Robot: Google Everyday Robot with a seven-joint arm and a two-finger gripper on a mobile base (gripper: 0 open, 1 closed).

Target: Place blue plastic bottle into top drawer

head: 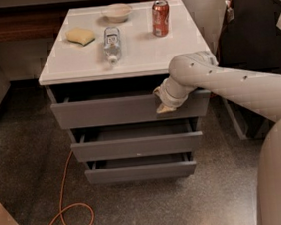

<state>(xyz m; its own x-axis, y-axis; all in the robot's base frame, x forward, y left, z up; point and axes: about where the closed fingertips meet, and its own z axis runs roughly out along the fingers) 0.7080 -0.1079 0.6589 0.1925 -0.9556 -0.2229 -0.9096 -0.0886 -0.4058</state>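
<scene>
- One blue plastic bottle (111, 43) lies on its side on the white cabinet top (174, 51). Its long axis runs front to back, with the narrow end toward the front edge.
- A yellow sponge (80, 35) sits just beside it, a bowl (117, 11) behind it and a red can (161, 18) further right.
- Below, the top drawer (105, 112) stands slightly open.
- The gripper (164, 107) is at the right part of that drawer's front; it is partly open and closing. It does not hold the bottle.
- The bottle lies above and left of the gripper, well apart, so reaching it probably means rising over the edge.
</scene>
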